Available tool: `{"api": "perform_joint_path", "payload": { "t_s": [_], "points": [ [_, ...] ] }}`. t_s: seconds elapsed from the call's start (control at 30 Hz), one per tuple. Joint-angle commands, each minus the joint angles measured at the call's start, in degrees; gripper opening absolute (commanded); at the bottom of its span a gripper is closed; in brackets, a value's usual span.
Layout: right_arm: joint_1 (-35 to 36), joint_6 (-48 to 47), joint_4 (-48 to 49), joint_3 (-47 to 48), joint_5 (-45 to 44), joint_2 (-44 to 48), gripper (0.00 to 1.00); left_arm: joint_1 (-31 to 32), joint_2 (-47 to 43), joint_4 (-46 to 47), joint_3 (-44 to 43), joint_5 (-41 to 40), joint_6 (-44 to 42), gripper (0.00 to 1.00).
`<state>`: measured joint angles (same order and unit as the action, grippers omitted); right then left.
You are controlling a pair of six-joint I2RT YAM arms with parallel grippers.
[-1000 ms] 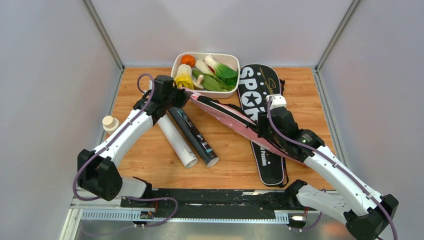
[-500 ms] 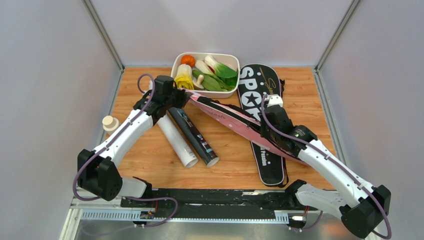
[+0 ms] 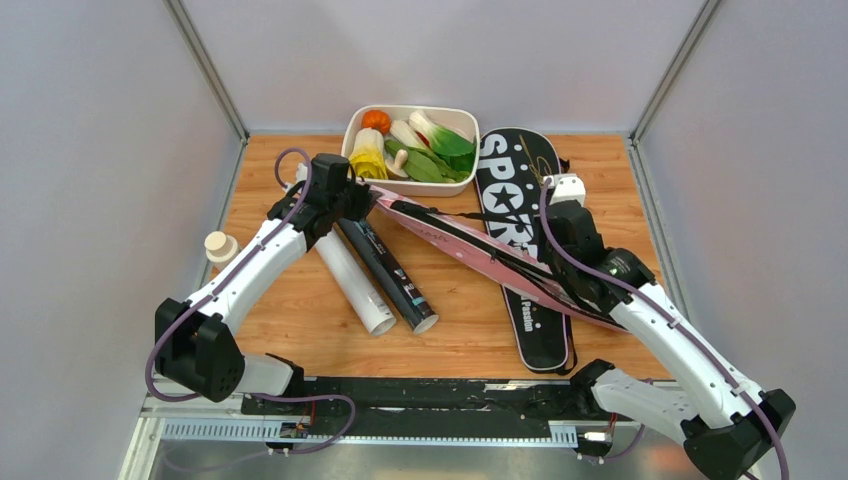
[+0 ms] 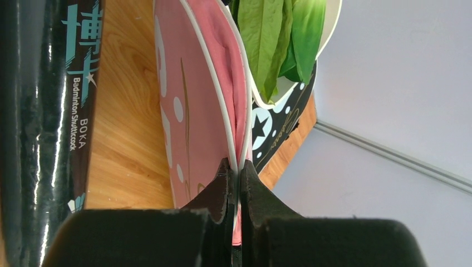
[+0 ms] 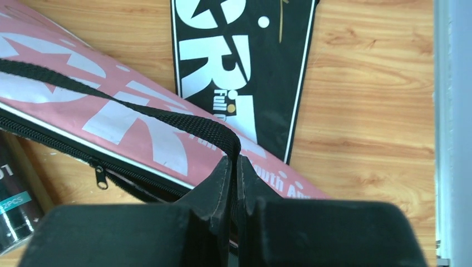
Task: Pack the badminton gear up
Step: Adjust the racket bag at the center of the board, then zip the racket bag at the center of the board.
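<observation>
A pink "SPORT" racquet cover (image 3: 450, 238) is held slanted above the table, partly over the black "SPORT" cover (image 3: 515, 180). My left gripper (image 3: 372, 195) is shut on the pink cover's white-piped edge (image 4: 189, 100) next to the tray. My right gripper (image 5: 235, 161) is shut on the pink cover's black strap (image 5: 139, 108), which is pulled taut above the cover (image 5: 111, 128). The cover's zip (image 5: 101, 177) is open along its near side. A white tube (image 3: 352, 280) and a black tube (image 3: 390, 272) lie side by side under my left arm.
A white tray (image 3: 410, 108) of toy vegetables stands at the back centre, just behind the pink cover's raised end. A small bottle with a cream cap (image 3: 220, 245) sits at the left edge. Grey walls close in both sides and the back.
My right gripper closed on the black strap and moved back and to the right, drawing the strap taut. The left gripper kept its hold and place.
</observation>
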<state>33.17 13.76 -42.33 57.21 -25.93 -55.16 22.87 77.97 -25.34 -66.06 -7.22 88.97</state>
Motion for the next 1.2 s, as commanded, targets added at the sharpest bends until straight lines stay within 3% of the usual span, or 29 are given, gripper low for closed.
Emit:
{"api": "perform_joint_path", "payload": {
  "t_s": [0.0,0.23,0.47,0.67,0.77,0.9,1.1,1.17],
  "points": [
    [-0.2,-7.79,2.62,3.94,-5.04,-1.2,0.06,-0.02,-2.3,1.44,-1.94,-3.37,-3.93,0.0],
    [-0.21,-22.03,9.07,5.38,-13.51,-5.48,0.03,-0.02,-2.37,1.64,-1.29,-2.75,-5.4,0.0],
    [-0.12,-34.53,17.01,9.91,-15.55,-7.76,0.03,-0.02,-2.12,1.75,-1.4,-2.3,-7.48,0.0],
    [-0.79,-49.72,35.82,1.63,-10.56,-5.98,0.04,-0.02,-1.8,3.36,-1.02,-0.96,-8.93,0.0],
    [-2.21,-50.85,40.06,-2.85,-4.71,-7.0,0.06,-0.02,-2.25,4.31,-0.68,-0.36,-9.34,0.0],
    [-2.73,-51.11,40.94,-6.86,-3.67,-8.52,0.09,-0.02,-2.91,4.63,-0.43,-0.46,-9.73,0.0],
    [-3.15,-50.6,39.06,-4.21,-17.99,-8.05,0.08,-0.02,-2.93,4.0,-0.37,-0.88,-9.37,0.0],
    [-3.12,-50.99,38.13,-3.72,-19.63,-5.42,0.14,-0.07,-2.65,4.06,-0.3,-0.77,-9.31,0.0]
  ]
}}
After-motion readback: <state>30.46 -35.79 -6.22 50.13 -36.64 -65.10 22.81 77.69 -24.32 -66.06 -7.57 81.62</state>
